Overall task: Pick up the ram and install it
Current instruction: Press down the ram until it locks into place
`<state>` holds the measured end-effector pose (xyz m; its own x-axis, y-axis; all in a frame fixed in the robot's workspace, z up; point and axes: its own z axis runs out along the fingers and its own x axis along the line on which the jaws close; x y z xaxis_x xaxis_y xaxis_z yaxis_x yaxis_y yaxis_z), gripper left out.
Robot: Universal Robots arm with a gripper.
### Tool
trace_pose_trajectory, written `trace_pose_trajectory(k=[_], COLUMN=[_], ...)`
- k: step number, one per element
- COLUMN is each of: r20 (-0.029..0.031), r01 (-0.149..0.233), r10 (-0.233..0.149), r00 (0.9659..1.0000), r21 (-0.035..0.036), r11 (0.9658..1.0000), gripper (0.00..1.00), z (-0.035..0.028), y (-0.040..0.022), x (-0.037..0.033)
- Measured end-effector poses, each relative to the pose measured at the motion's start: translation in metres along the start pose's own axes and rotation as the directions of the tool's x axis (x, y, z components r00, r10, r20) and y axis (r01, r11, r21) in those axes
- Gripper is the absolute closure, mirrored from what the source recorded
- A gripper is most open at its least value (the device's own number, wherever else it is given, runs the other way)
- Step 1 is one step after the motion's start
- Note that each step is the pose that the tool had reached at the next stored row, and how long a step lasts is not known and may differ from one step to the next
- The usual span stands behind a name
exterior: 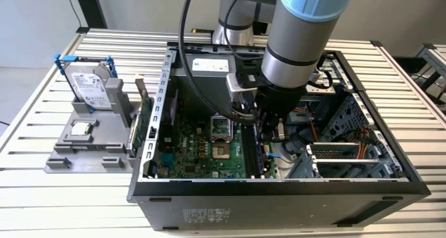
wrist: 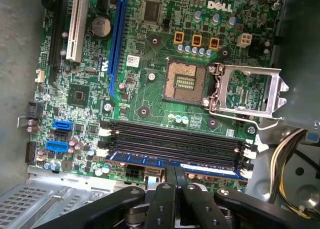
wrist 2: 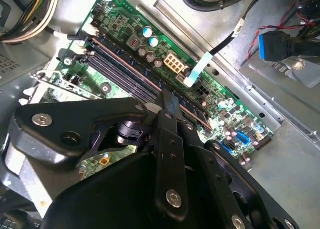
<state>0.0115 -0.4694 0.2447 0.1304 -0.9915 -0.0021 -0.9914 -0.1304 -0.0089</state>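
Even bright daylight on the pale slatted table (exterior: 62, 196), dim shadowed interior of the computer case (exterior: 279, 188), close black gripper (wrist: 176, 176) linkage softly blurred, motherboard (wrist: 150, 104) sharp

ram (wrist: 175, 165) mid — behind gripper (wrist: 176, 181) fingers

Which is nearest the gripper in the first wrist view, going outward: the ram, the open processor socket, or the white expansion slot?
1. The ram, lying in the slot row right at the gripper.
2. The processor socket, mid-board beyond the memory slots.
3. The white expansion slot, at the board's far corner.
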Motion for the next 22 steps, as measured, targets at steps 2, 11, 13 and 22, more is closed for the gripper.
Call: trace_pose_trajectory(k=[2,11,13,22], r20=[0.0002,-0.0003,-0.0019,-0.0003], r01=[-0.004,-0.064,-0.076,-0.092], r10=[0.004,0.064,0.076,0.092], r00=[1.0000,0.9979,0.9971,0.9957], r21=[0.0001,0.0002,-0.0002,0.0003], r11=[1.0000,0.9979,0.9971,0.9957], gripper=[1.00,1.00,1.00,1.00], z=[0.0021,0.0184,0.0215,0.0142], y=[0.0000,0.0002,0.0002,0.0001], x=[0.0001,0.0005,0.0006,0.0003])
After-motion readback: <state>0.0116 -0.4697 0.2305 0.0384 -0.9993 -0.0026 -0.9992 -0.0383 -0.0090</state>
